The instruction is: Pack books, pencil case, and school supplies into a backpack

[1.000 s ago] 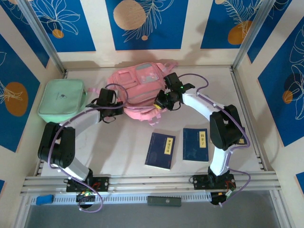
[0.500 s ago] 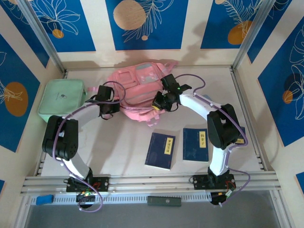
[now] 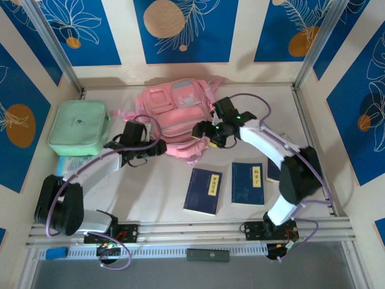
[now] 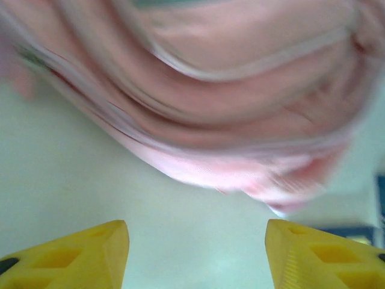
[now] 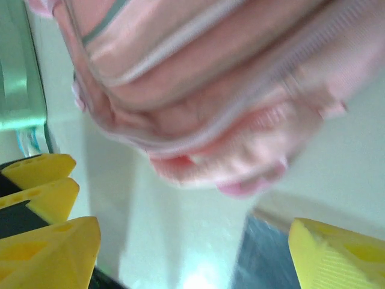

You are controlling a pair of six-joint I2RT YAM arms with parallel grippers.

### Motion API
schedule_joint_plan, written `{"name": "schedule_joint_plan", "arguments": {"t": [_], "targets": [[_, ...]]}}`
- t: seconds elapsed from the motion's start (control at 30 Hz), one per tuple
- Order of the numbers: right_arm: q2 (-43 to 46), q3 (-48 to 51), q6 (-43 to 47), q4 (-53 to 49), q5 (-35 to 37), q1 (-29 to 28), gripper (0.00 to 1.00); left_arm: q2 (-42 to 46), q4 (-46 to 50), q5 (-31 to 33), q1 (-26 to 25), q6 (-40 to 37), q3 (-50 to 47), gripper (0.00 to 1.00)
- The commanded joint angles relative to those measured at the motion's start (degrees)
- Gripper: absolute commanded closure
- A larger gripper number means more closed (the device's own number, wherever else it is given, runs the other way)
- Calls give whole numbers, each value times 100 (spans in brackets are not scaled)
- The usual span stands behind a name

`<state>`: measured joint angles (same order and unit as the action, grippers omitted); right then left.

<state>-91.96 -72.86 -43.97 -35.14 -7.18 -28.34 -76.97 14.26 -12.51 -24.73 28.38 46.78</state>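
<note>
A: Left end effector (image 3: 157, 147)?

B: Fingers apart, nothing between them. In the left wrist view we see the end effector (image 4: 195, 259) low over the worktop (image 3: 156, 186), with the backpack (image 4: 240, 108) just ahead and not touched.

A: Right end effector (image 3: 201, 129)?

B: Also apart and empty. It sits at the near right edge of the backpack (image 3: 177, 111). In its wrist view the end effector (image 5: 192, 253) has pink fabric (image 5: 210, 90) just beyond the tips.

A: Other task things?

B: Three books (image 3: 203, 191) (image 3: 248, 183) lie flat on the worktop, near the bases and apart from the pack. A bluish edge (image 3: 272, 171) beside the right forearm may be the pencil case, but it's too hidden for us to call. The mint green bag (image 3: 78, 126) is off to the left.

A: Step?

B: We judge it's opening the pack, since nothing looks packed. The next move calls for each side to close on the near fabric or a zipper pull. We can't make out a pull through the blur.

A: Arm pose?

B: The left elbow is swung out low on the left, with the forearm angled in towards the pack. The right elbow is out on the right, and its forearm reaches up and left.
</note>
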Motion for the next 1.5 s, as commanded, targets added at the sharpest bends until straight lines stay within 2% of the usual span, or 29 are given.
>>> {"name": "schedule_joint_plan", "arguments": {"t": [0.0,0.1,0.23,0.4,0.5,0.77,0.9,1.0,1.13,1.2,1.27,1.37,1.47], "targets": [[672,660,440,-999,-115,53,17,343,491,76,-711,524,-274,37],[1244,1388,340,-1364,34,-168,21,596,447,83,-1396,895,-508,37],[1803,2220,-68,-1296,241,-485,28,534,416,147,-2188,1212,-573,37],[1584,2831,-459,-529,-164,-556,30,263,-412,204,-2673,1904,-963,41],[1351,3056,-607,126,-456,-654,30,127,-1160,129,-2809,2330,-1281,43],[580,2764,-575,539,-531,-659,30,-565,-1932,57,-3194,2820,-1434,47],[569,2547,-450,794,-716,-706,29,-778,-2278,-81,-3348,3054,-1496,49],[606,2360,-234,462,-517,-645,29,-761,-2057,209,-3496,3143,-1471,51],[726,2613,-80,163,-518,-410,27,-748,-1767,702,-3514,3236,-1458,51],[843,2634,64,-224,-220,-481,25,-765,-1511,929,-3517,3278,-1381,51],[970,2693,164,-428,-107,-541,23,-750,-1621,995,-3521,3331,-1416,52],[1144,2930,147,-259,-446,-587,23,-794,-2236,818,-3520,3425,-1540,53],[1086,3045,29,-176,-473,-754,23,-978,-2251,678,-3521,3460,-1454,55]]}}
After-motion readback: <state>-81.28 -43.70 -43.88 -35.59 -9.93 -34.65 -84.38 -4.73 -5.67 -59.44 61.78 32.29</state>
